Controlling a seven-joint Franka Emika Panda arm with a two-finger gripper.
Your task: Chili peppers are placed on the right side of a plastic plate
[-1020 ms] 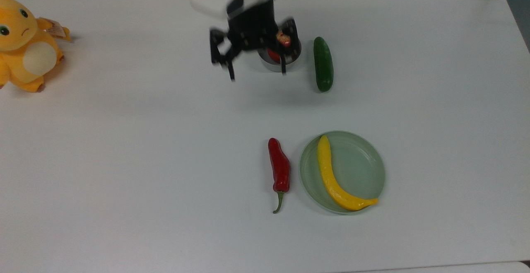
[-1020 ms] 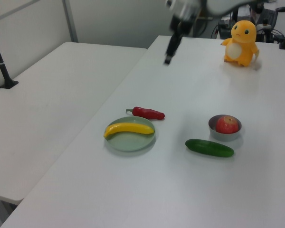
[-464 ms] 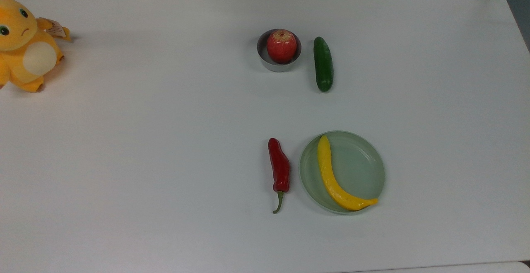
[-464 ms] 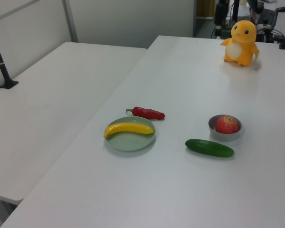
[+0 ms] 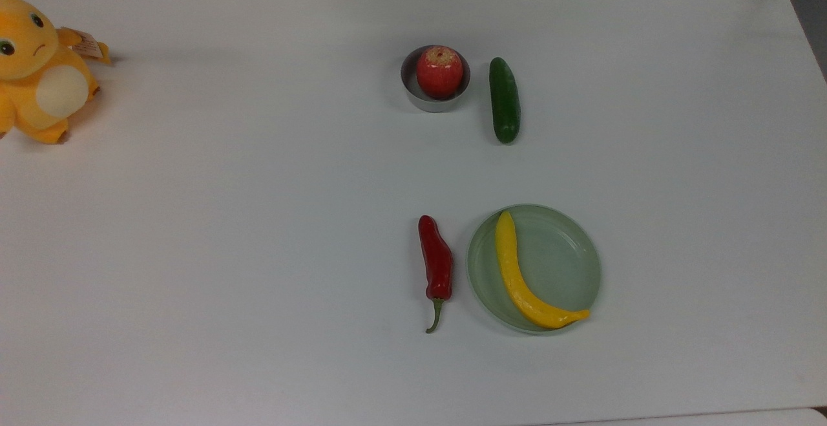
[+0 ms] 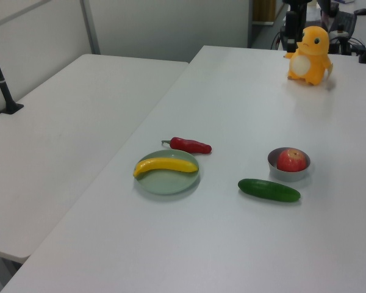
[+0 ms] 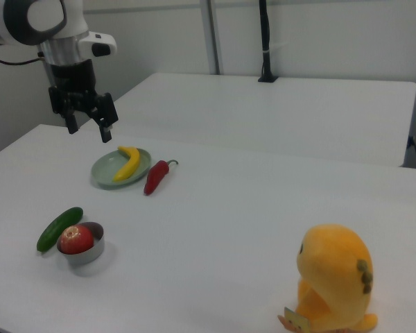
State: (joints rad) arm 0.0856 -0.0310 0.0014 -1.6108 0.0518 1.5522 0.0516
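Note:
The dark-red chili [image 5: 436, 261] with its green stem lies flat on the white table, just off the rim of the pale green plate [image 5: 565, 261] on the top view's left. In the right view the chili [image 7: 154, 178] is at the plate's [image 7: 104, 171] right. A yellow banana-shaped fruit [image 5: 517, 277] rests in the plate. My gripper [image 7: 89, 130] hangs high above the table, up and to the right view's left of the plate. It is open and holds nothing. The chili [image 6: 192, 145] lies behind the plate [image 6: 168, 182] in the left view.
A grey metal bowl [image 5: 411, 88] holding a red apple [image 5: 439, 72] stands beside a dark green cucumber [image 5: 504, 99]. An orange plush toy [image 5: 39, 70] sits at the top view's far left. A second white table [image 6: 61, 122] adjoins this one.
The arm, which hung over the bowl a second ago, has pulled out of the top view. The chili, plate and other things have not moved.

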